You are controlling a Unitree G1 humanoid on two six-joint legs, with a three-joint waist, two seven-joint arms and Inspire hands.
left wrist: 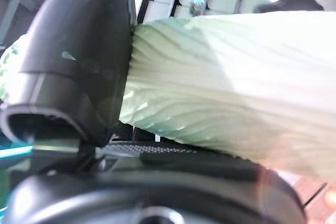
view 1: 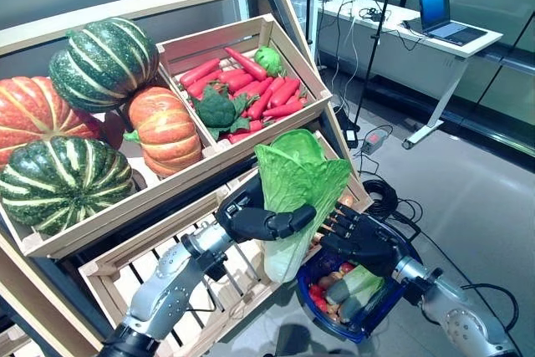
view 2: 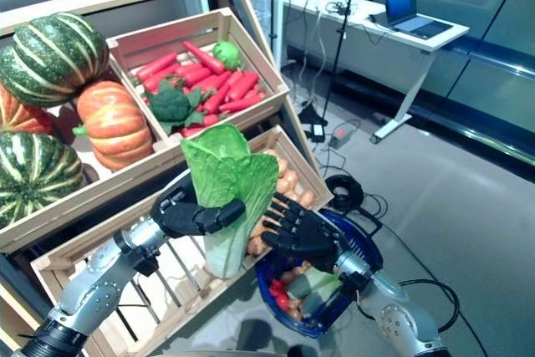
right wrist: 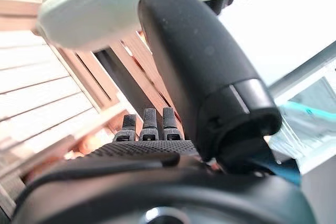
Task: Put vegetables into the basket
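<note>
My left hand is shut on a pale green napa cabbage and holds it upright in front of the lower crate. In the left wrist view its ribbed leaves press against the thumb. Close beside the cabbage's lower part my right hand is open, its straight fingers reaching towards it. The cabbage's white base shows past the right thumb. A blue basket sits under the right hand. It holds several vegetables, red and green among them.
A tilted wooden shelf stands in front. Its upper crates hold striped green and orange pumpkins and red carrots with broccoli. The slatted lower crate has brown tubers at its right end. A white desk with a laptop stands far right.
</note>
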